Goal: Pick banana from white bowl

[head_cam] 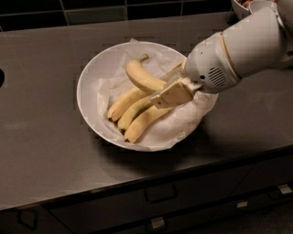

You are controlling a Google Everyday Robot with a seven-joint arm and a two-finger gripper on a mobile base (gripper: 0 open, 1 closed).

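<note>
The white bowl [89, 87] stands on the dark counter, lined with crumpled white paper [183, 123]. The thick, curved banana [141, 75] lies across the top of three slimmer bananas [137, 112], with its stem pointing to the back. My gripper [170, 83] reaches in from the right over the bowl. Its tan fingers [176, 93] are closed around the banana's right end, which they hide. The banana is tilted up a little above the others.
The dark counter [41, 151] runs to a front edge with drawers [160, 194] below. Another bowl [240, 7] stands at the back right behind my arm. A dark tiled wall [91, 11] is at the back. A dark round opening [1, 77] is at the left edge.
</note>
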